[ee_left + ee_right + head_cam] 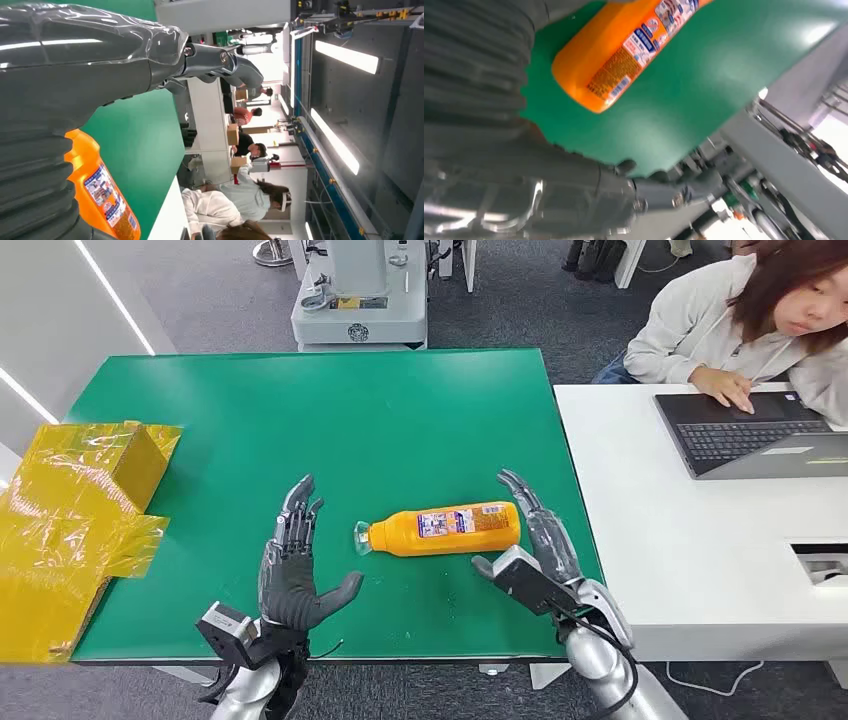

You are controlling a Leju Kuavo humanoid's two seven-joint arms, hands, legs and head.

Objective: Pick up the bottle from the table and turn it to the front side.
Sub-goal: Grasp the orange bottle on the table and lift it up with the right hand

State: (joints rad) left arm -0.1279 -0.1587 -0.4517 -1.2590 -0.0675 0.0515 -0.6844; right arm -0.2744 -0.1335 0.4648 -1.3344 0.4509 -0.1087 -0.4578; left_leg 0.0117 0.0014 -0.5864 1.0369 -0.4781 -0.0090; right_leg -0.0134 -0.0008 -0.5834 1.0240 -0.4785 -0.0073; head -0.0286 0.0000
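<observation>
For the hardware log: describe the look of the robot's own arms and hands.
Both arms are silver metal. The left hand has a dark grey palm, black segmented fingers and a boxy wrist module. The right hand looks grey under glossy clear film, with black cables looping at its wrist.

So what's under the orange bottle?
The orange bottle lies on its side straight on the green table, with nothing else showing beneath it. The side pressed against the table is hidden. Both hands, left and right, are open beside it.
</observation>
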